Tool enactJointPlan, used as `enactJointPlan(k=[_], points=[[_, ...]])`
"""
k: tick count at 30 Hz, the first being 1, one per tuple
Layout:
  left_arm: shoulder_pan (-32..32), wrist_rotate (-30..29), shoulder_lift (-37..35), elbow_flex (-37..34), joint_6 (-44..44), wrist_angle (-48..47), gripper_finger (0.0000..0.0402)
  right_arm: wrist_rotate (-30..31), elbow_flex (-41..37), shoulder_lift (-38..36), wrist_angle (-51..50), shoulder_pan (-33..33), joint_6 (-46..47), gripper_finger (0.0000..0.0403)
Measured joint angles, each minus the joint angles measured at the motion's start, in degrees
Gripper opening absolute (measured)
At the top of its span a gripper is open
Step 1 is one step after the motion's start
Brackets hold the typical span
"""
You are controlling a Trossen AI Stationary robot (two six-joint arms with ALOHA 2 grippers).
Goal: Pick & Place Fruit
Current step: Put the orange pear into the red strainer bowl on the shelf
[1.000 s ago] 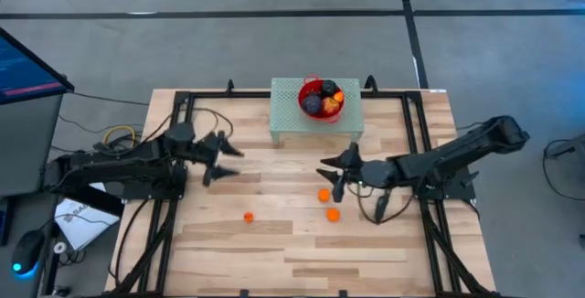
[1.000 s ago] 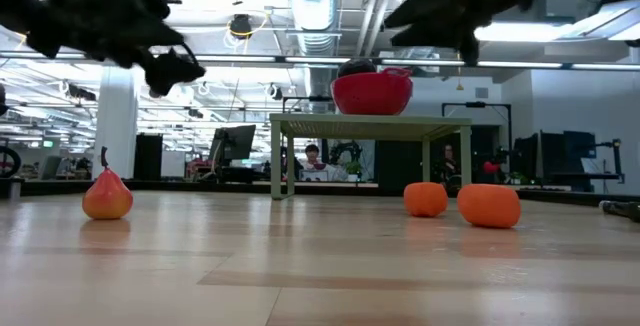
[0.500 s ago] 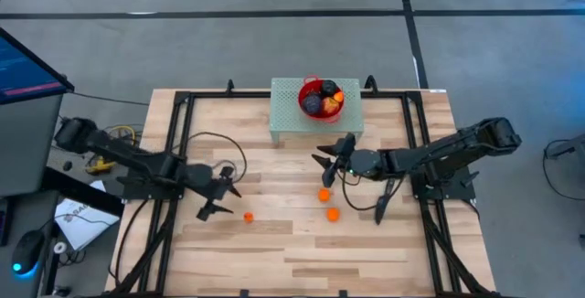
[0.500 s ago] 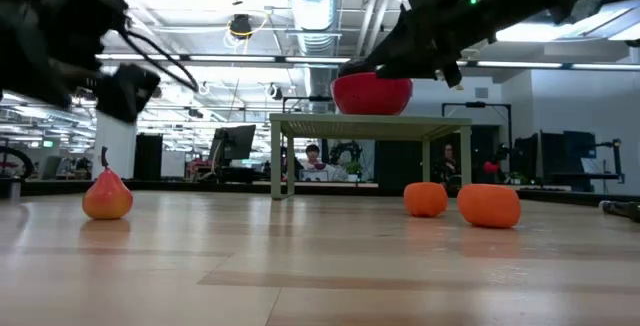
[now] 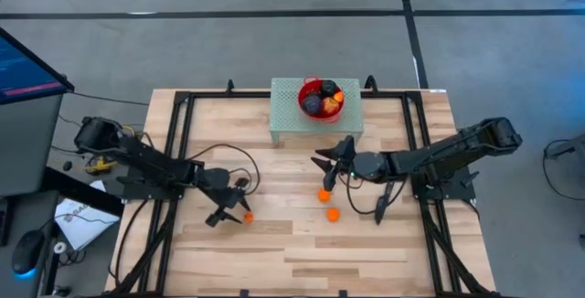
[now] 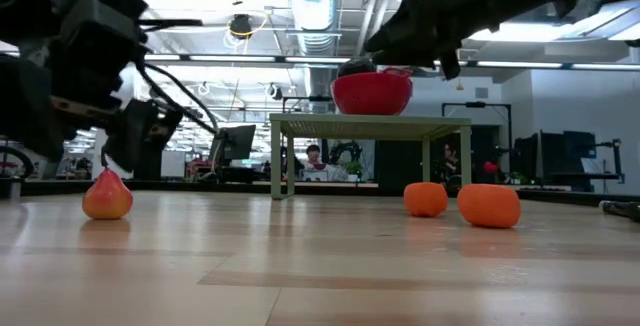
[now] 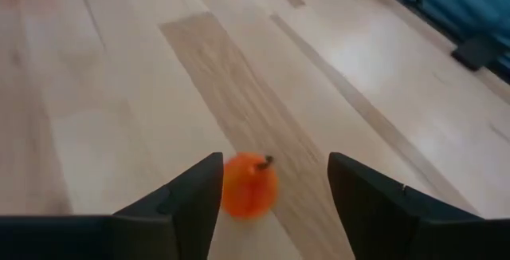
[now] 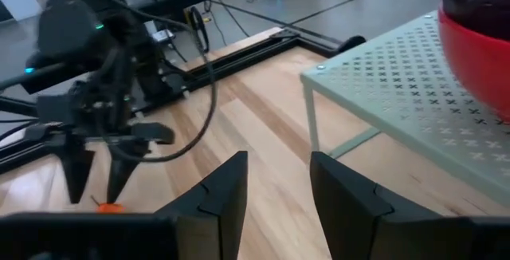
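A small orange fruit with a stem [image 7: 249,184] stands on the table between the fingers of my open left gripper [image 7: 272,164], which hangs low over it [image 5: 234,208]; the fingers do not touch it. Two more orange fruits [image 5: 323,194] [image 5: 333,214] lie on the table near my open right gripper [image 5: 327,163], which hovers above them, close to the stand. The red bowl [image 5: 320,100] holds dark purple and orange fruits and stands on a pale green stand [image 5: 285,120]. In the low view the stemmed fruit [image 6: 107,194] sits under the left gripper [image 6: 130,136].
The green perforated stand [image 8: 398,92] with the bowl [image 8: 478,29] rises at the table's far middle. Black frame rails [image 5: 174,152] run along the table's left and right sides. Loose cables [image 5: 215,143] trail behind the left arm. Bare wood lies along the near edge.
My left gripper has swung from the table's left side toward the near edge and a little to the right, and has come down around the lone orange fruit, staying open. My right gripper has shifted slightly toward the stand. The fruits have not moved.
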Motion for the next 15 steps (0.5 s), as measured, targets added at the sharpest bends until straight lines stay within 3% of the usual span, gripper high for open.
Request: enactJointPlan(k=[10, 15], points=[[2.2, 2.4, 1.0, -3.5, 2.6, 9.5, 0.0165, 0.0, 0.0, 0.0, 0.7, 0.2, 0.0, 0.0132], [2.4, 4.1, 5.9, -4.5, 2.4, 16.0, 0.0147, 0.0, 0.0, 0.0, 1.0, 0.2, 0.2, 0.0128]])
